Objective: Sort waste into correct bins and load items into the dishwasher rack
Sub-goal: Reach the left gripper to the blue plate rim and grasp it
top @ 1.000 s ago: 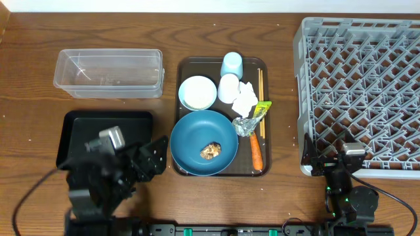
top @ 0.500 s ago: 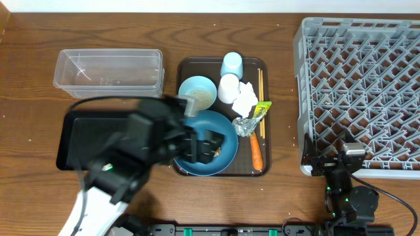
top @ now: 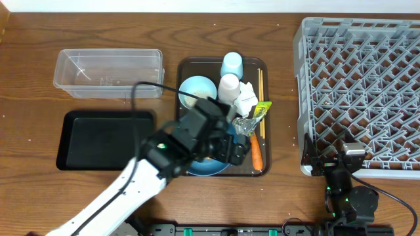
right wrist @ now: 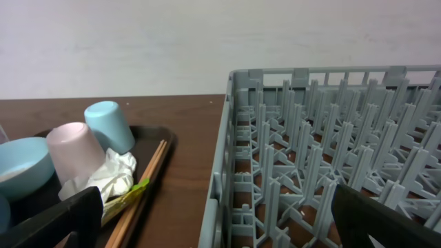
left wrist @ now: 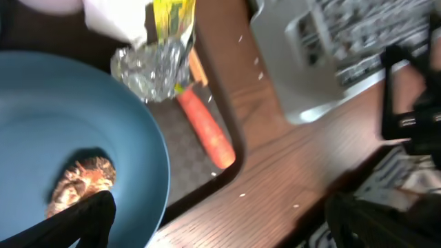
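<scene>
Over the dark-blue plate [left wrist: 69, 117] on the brown tray [left wrist: 200, 176], the left gripper [top: 230, 149] hangs wide open beside the brown food lump [left wrist: 79, 182]; closing off-centre would likely catch the plate's rim and tip it.

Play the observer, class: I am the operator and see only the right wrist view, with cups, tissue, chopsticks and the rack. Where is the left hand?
Observer: The left hand is open, over the right side of the blue plate on the brown tray.
Operator: Is anything on that plate?
Observer: A brown food lump lies on it.
Operator: Any waste that my view misses?
Observer: An orange carrot lies on the tray to the right of the plate, its far end by the crumpled foil.
</scene>
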Controlling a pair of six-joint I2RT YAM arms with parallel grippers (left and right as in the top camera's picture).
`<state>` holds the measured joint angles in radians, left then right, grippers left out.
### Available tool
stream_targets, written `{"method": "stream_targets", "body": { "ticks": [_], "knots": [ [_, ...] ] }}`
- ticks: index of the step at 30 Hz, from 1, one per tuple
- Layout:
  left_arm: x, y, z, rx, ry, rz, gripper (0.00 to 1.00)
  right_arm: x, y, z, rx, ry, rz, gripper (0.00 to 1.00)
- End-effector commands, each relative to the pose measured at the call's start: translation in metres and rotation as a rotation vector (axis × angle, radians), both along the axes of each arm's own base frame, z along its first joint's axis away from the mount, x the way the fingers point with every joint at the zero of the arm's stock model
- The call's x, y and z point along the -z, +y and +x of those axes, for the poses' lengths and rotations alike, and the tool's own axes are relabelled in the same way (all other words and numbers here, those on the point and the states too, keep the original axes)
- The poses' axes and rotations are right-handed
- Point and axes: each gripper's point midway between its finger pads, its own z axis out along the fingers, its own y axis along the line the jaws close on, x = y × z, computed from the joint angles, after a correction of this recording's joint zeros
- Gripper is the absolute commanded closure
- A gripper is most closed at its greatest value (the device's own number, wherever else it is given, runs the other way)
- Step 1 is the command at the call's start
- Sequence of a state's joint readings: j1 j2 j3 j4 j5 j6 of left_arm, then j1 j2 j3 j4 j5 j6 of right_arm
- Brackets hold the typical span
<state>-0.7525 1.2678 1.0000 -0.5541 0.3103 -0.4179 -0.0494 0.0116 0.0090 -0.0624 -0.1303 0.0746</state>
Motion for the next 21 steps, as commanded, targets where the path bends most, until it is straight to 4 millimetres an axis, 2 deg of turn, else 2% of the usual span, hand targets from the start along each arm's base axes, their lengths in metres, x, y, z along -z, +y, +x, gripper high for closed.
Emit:
{"method": "stream_targets", "body": {
  "ticks": [1,6,10,18,21],
  "knots": [
    [0.018,0.0,0.01,-0.08,-0.036,0.122,0.02,0.001,-0.006,0.0,0.024,-0.002,-0.002,0.01],
    [0.045,-0.006,0.01,-0.079,-0.051,0.241,0.02,0.001,-0.006,0.0,0.024,-0.002,-0.002,0.01],
    [0.059,-0.005,0.01,-0.088,-0.03,0.28,0.02,0.001,-0.006,0.0,0.024,-0.002,-0.002,0.01],
    [0.068,-0.006,0.009,-0.232,0.073,0.243,0.02,0.001,-0.006,0.0,0.024,-0.002,-0.002,0.01],
    [0.068,-0.007,0.011,-0.208,0.052,0.248,0.02,0.001,-0.006,0.0,0.024,-0.002,-0.002,0.01]
  ]
}}
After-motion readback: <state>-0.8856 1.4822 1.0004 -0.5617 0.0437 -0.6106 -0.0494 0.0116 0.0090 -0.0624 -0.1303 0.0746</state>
